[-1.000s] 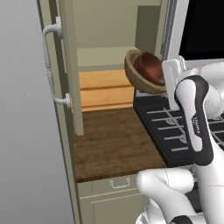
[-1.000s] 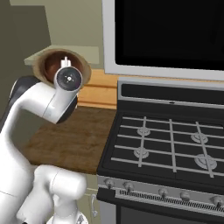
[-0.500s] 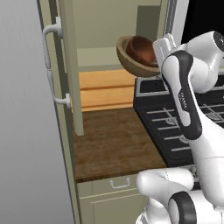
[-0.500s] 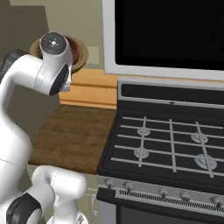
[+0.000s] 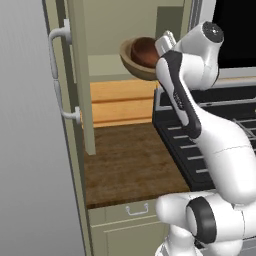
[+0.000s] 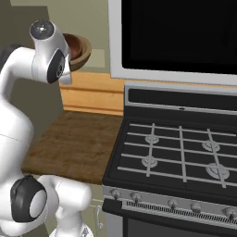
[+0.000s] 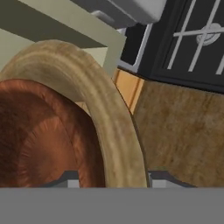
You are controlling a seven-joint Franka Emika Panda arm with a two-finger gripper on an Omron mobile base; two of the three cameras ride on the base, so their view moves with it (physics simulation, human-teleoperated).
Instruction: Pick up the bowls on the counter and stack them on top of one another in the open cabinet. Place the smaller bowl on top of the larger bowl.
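The larger bowl (image 5: 129,64), wide and light tan, hangs tilted in the air in front of the cabinet's shelf (image 5: 105,66). The smaller bowl (image 5: 145,52), dark reddish-brown, sits nested inside it. My gripper (image 5: 162,48) is shut on the larger bowl's right rim. In the hand view the tan rim (image 7: 109,113) runs down between the fingertips of the gripper (image 7: 116,180), with the dark bowl (image 7: 39,140) to its left. From the right base view the two bowls (image 6: 84,52) peek out behind my arm's wrist. The counter (image 5: 130,165) lies bare below.
The cabinet door (image 5: 80,75) stands open to the left, its white handle (image 5: 62,75) facing out. A black stove (image 6: 180,148) adjoins the counter (image 6: 74,143) on the right, with a dark microwave (image 6: 176,37) above it. Beige drawers (image 5: 131,210) sit under the counter.
The arm has lifted the nested bowls up and to the left, closer to the cabinet shelf. The wrist has swung up with them.
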